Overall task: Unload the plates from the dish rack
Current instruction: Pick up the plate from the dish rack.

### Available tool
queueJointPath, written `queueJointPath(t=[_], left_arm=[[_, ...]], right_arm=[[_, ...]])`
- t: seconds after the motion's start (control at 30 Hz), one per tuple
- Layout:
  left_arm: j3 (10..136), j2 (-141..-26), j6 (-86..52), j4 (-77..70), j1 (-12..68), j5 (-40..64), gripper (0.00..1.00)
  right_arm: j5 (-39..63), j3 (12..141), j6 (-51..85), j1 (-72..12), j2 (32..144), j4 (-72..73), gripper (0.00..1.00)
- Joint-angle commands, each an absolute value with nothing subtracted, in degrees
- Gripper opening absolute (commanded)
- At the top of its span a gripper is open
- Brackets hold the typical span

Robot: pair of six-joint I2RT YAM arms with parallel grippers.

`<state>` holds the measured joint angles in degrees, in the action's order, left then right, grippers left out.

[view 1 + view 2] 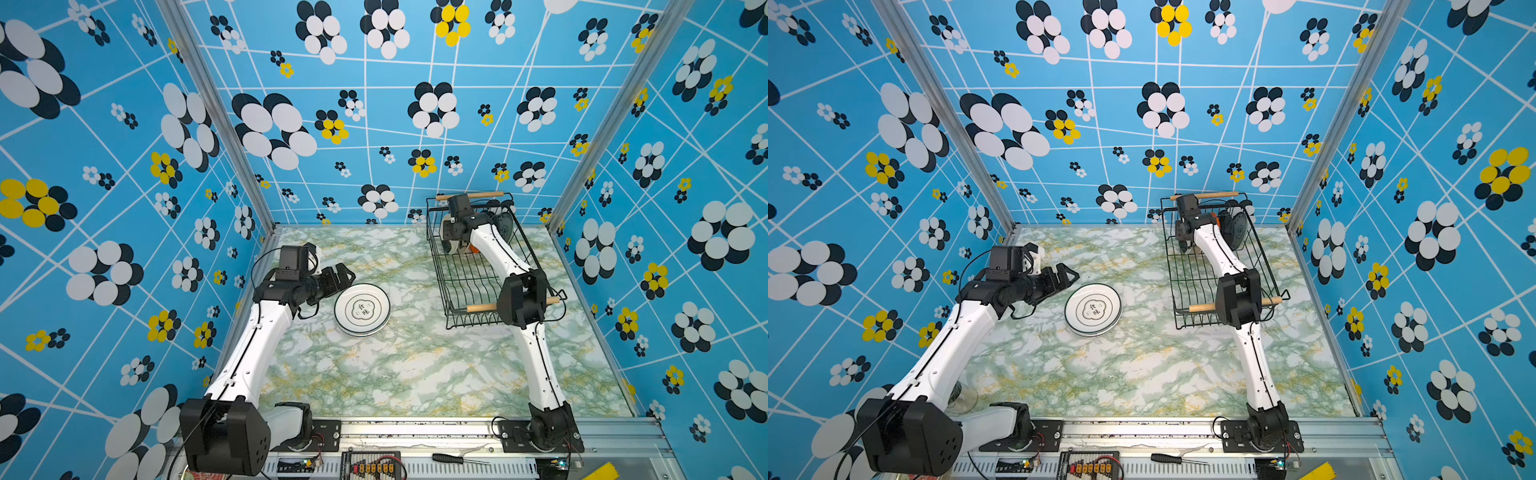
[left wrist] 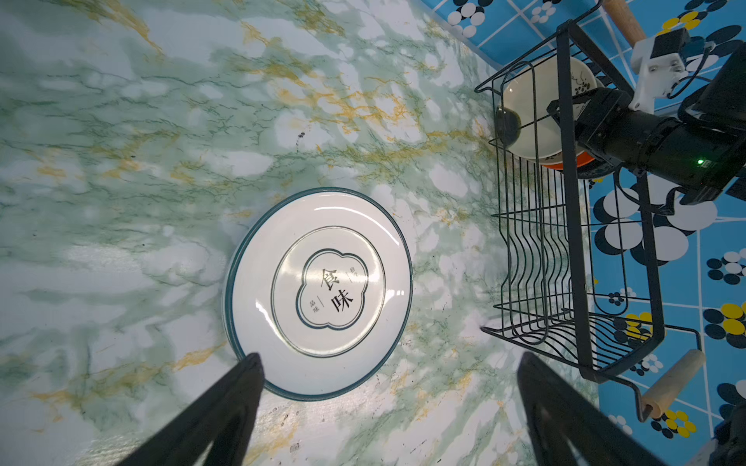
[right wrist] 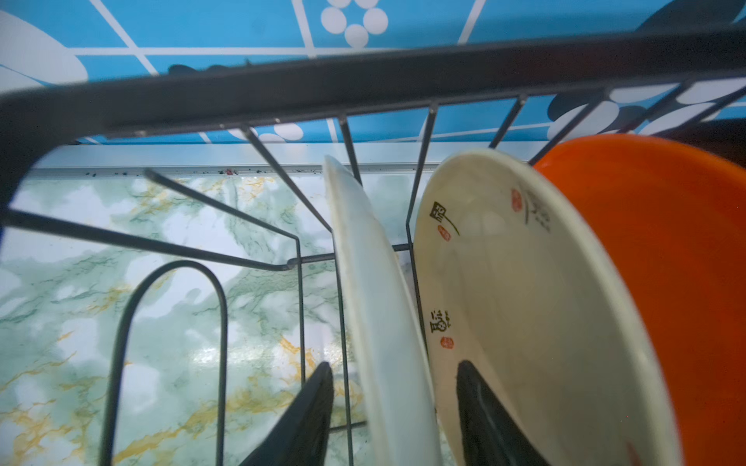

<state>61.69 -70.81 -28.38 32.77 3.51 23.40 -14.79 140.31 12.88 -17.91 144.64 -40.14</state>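
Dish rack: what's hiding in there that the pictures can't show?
Plates left in the dish rack: right arm covers them in both top views.
Orange plate: partly cut off by the right wrist view's edge.
Dark plate: pattern too small in a top view.

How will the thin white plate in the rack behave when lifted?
Smooth ceramic-looking white plate: probably stiff but slippery for the right gripper astride it. Likely fragile; the cream plate stands close beside, so tilting may knock it. Round: could roll if released on edge.
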Motion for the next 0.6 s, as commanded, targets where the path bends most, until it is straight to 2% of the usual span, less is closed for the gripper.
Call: queueJointPath(t=[0.0, 0.07, 0.57], left_arm=[[62.4, -71.8, -26.9, 32.4, 4.0, 22.9, 0.99], [62.3, -72.1, -27.1, 32.3, 4.0, 22.7, 0.99], [61.9, -72.6, -28.6, 32.0, 4.0, 20.0, 0.99]], right_arm=[[-16.5, 142.5, 13.5, -17.7, 145.9, -41.4, 0.48], [-16.5, 142.4, 13.1, -17.7, 146.0, -41.3, 0.44], [-16.1, 144.7, 13.4, -17.7, 147.6, -42.5, 0.31]])
